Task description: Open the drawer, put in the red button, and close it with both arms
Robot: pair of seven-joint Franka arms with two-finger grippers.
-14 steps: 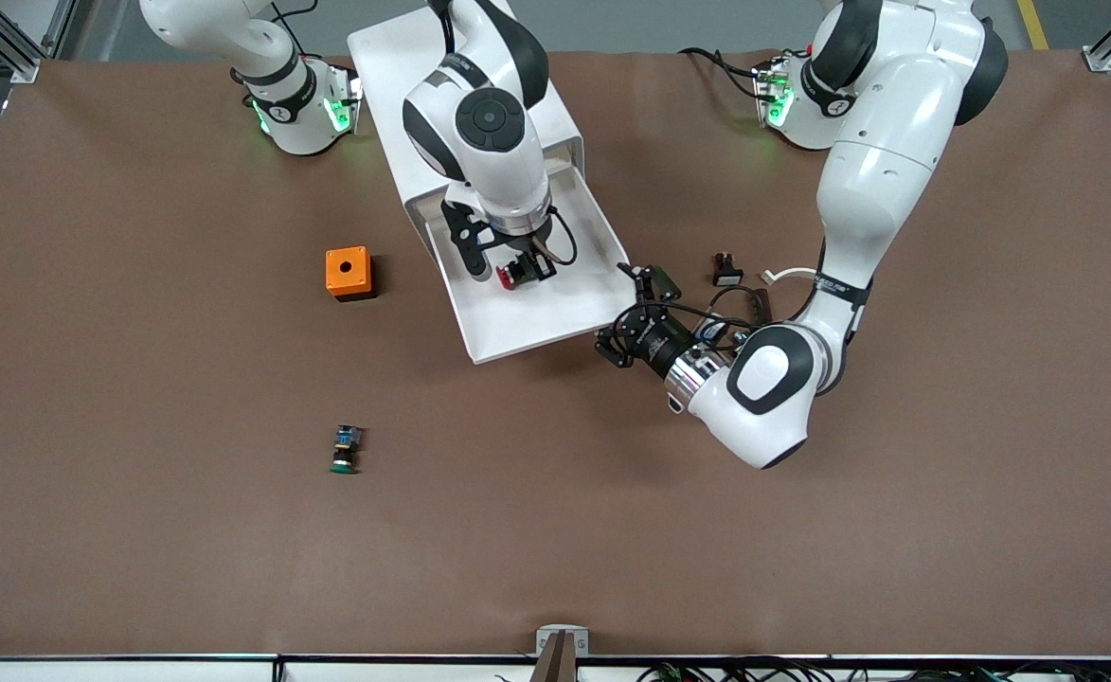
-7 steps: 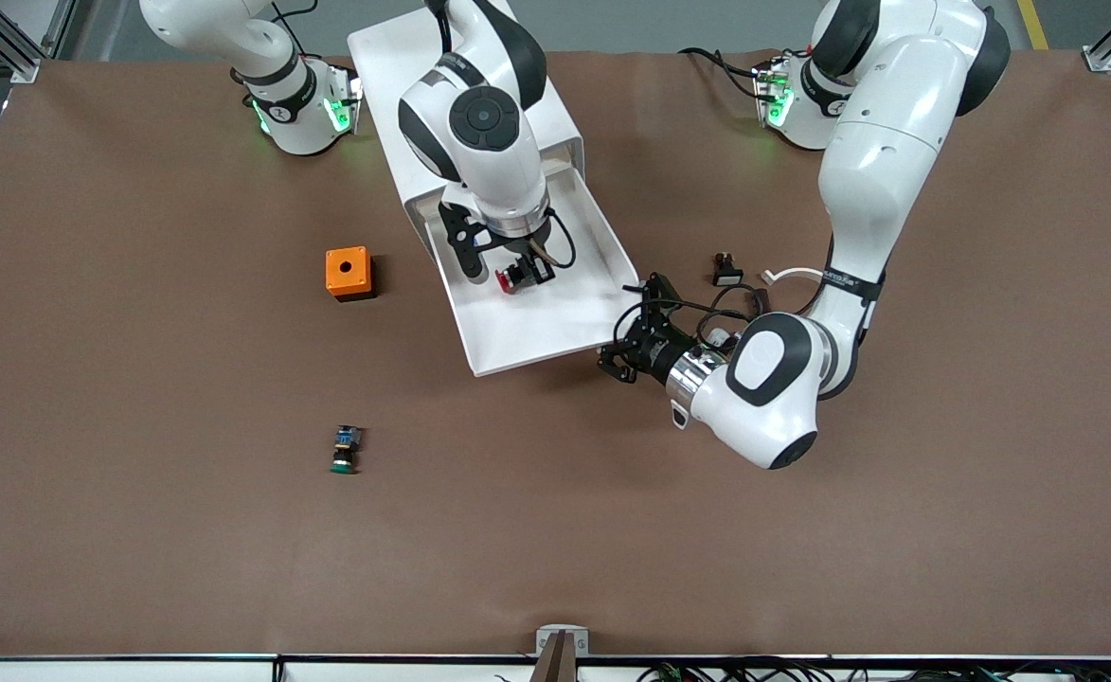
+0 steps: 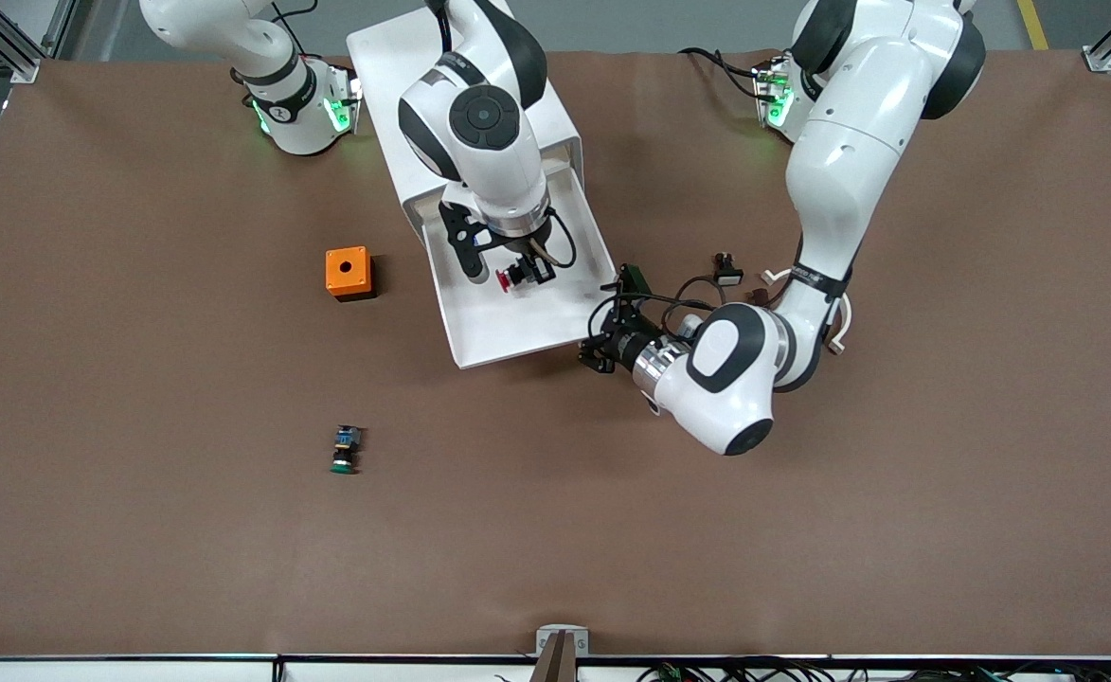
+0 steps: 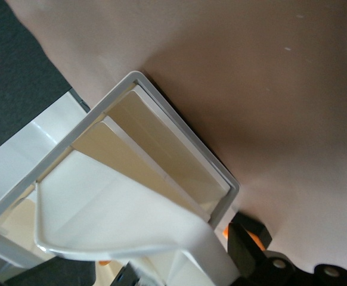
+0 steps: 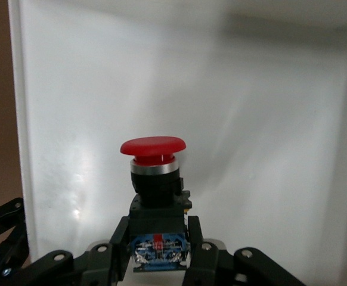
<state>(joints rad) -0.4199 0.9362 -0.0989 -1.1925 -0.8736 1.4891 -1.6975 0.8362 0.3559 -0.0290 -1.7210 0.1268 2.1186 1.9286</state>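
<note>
Red button [image 5: 153, 147], domed cap on black-and-blue body, pinched in right claw [image 5: 157, 247] over drawer [image 3: 555, 322]; left claw [image 3: 606, 327] wide open.

The left gripper [image 3: 604, 322], fingers spread wide, has moved through the air toward the right arm's end, and its arm has swung in over the table with it. It now sits against the drawer's [image 3: 517, 327] front corner. The drawer has gone partway back into the cabinet [image 3: 394, 57], its front edge now farther from the front camera than a second ago.
</note>
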